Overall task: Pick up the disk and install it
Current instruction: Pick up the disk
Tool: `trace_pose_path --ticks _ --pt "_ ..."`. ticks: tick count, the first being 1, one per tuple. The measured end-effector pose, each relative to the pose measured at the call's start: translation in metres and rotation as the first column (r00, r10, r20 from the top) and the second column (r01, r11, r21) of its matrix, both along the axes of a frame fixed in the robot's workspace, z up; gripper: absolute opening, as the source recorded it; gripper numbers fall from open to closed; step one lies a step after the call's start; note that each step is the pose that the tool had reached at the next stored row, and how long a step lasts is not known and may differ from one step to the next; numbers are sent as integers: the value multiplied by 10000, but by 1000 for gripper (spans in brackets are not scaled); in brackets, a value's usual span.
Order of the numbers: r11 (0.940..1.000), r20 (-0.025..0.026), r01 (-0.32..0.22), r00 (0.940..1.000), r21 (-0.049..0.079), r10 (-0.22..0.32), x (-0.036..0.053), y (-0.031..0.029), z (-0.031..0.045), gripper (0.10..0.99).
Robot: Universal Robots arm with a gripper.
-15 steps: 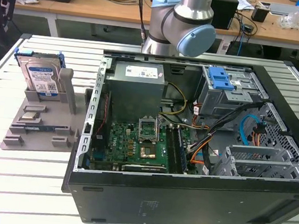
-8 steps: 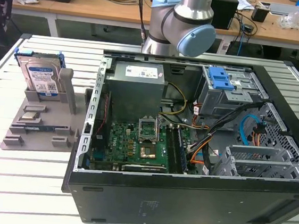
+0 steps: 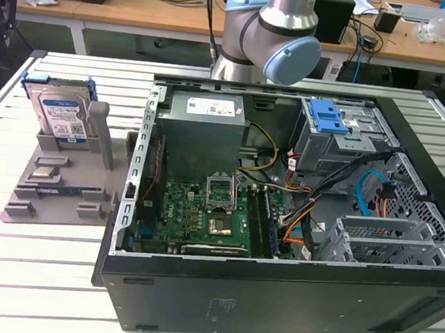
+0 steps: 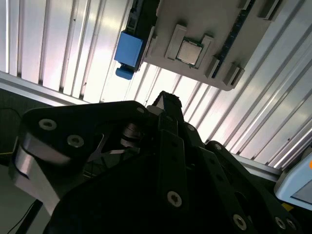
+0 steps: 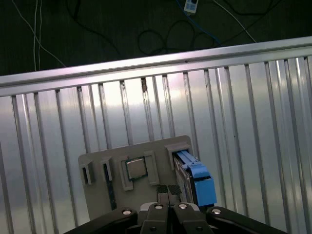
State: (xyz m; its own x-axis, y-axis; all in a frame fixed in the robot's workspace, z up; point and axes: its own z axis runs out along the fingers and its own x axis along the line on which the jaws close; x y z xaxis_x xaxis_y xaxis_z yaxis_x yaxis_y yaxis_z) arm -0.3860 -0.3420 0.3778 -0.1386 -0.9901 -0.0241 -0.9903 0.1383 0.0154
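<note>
The arm (image 3: 269,28) is standing at the far side of the scene, near the middle of the exterior view, with its silver tube rising out of frame. Its blue-capped joint (image 3: 291,60) is bulging toward the exterior view's right. In both wrist views the gripper (image 5: 168,189) (image 4: 165,100) is pointing downward. Its two black fingertips (image 5: 163,189) are pressing together, gripping nothing.

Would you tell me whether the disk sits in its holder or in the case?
In the grey holder: the disk stands there on edge, outside the case.
</note>
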Motion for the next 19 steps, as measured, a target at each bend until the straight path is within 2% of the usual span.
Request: trace_pose_path --ticks 4,5,6,7,8,9,11,16,19 --pt "10000 0 -1 10000 1 1 0 0 0 114" --pt "10000 0 -2 10000 0 2 0 0 0 169" --pt "10000 0 -2 10000 0 2 0 0 0 169" --pt "10000 1 -2 10000 1 2 0 0 0 294" --pt "10000 0 -2 10000 1 2 0 0 0 357" --pt "10000 0 -3 10000 1 3 0 0 0 357" --pt "10000 0 -3 10000 1 3 0 0 0 482" --pt "10000 0 -21 10000 0 21 20 10 0 482" --pt "10000 0 -85 10000 0 85 77 60 0 482"
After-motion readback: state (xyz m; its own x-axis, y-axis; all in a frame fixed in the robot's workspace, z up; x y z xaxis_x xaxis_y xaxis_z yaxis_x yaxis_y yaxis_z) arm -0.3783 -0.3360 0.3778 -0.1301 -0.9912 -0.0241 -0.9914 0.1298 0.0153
